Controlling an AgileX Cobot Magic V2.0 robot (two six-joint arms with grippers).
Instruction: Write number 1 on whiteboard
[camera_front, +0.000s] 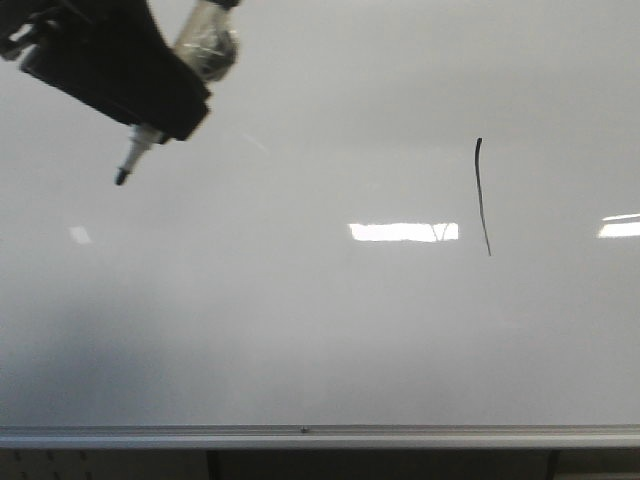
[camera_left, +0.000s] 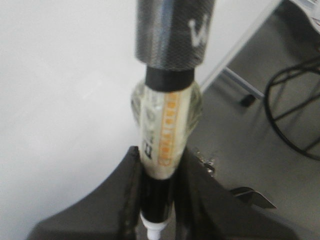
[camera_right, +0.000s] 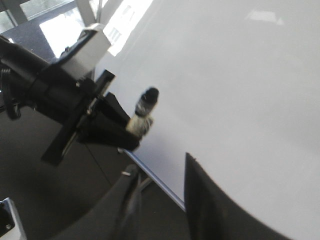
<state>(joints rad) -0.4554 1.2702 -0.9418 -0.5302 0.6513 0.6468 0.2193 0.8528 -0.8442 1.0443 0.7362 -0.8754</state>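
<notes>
The whiteboard (camera_front: 300, 330) already carries the number 1 (camera_front: 482, 195). The left gripper (camera_front: 150, 85) clamps the marker (camera_front: 135, 155) with its tip off the board, probably finished; the right gripper (camera_right: 160, 200) is parted, empty.

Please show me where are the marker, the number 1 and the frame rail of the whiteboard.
marker (camera_front: 133, 155): front view, its white neck.
number 1 (camera_front: 482, 195): front view, middle of stroke.
frame rail (camera_front: 300, 436): front view, lower edge.

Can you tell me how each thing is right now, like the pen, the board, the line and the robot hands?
marker: uncapped, tip off the board, gripped by the left gripper.
left gripper: jaws shut on the marker.
right gripper: jaws open, holding nothing.
number 1: drawn, one thin black stroke.
whiteboard: otherwise blank, with bright light reflections.
</notes>
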